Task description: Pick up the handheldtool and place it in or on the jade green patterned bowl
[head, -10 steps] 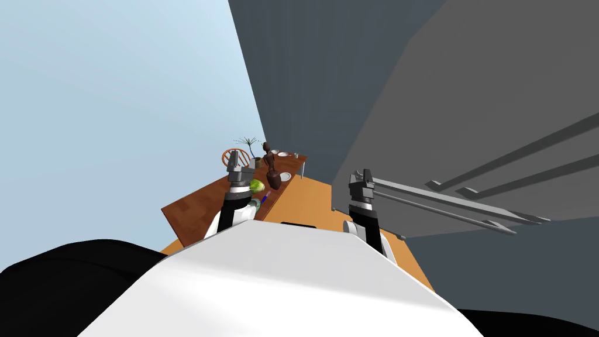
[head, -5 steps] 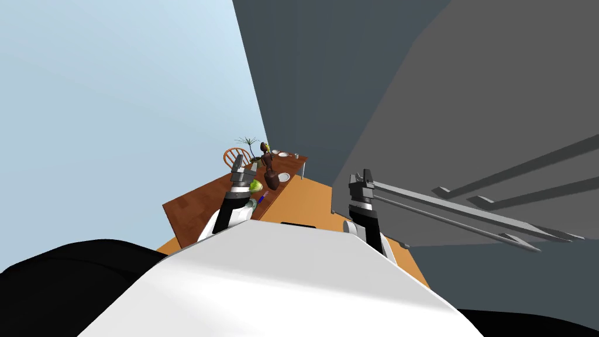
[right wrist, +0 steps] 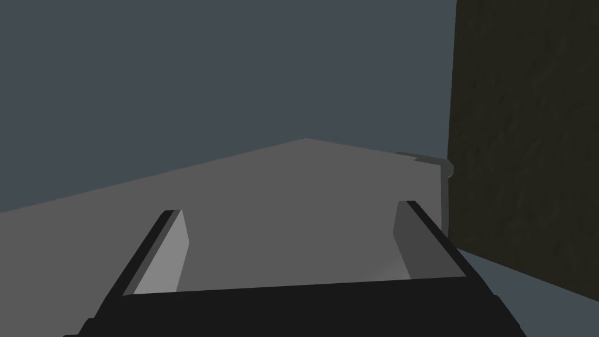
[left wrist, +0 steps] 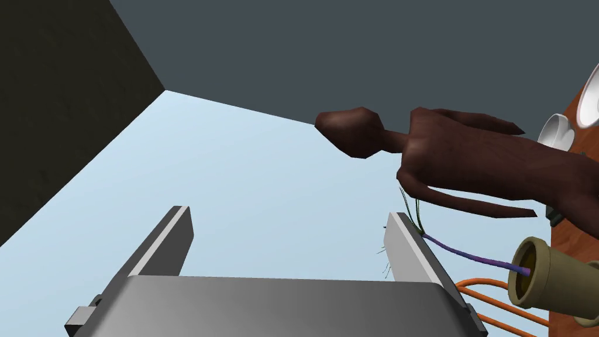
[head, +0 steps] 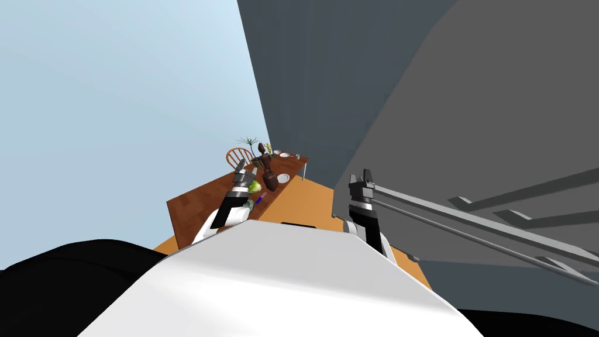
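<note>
1. The handheld tool (head: 261, 198), a small blue-purple stick, lies on the brown table (head: 190, 210). It is beside my left forearm, behind the left pincer (head: 241, 171) on its wrist side, and has not been gripped yet.
2. A bright green round thing (head: 255, 186) sits between the tool and the pincer. A pale teal one (head: 250, 204) lies nearer the wrist. I cannot tell which of them is the bowl.
3. The left pincer is spread wide and empty. It hangs above the table and looks past the tool at a dark brown sculpture (left wrist: 468, 164). I judge it is staged high so it can tip down onto the tool.
4. The right pincer (head: 362, 176), also wide and empty, is parked well apart by a grey front with long bars (head: 468, 146), out of the way.
5. Since a second ago the head picture has shifted only a little, mostly at the grey bars. My left pincer has come off the orange chair (head: 237, 155) and down toward the green thing.
</note>
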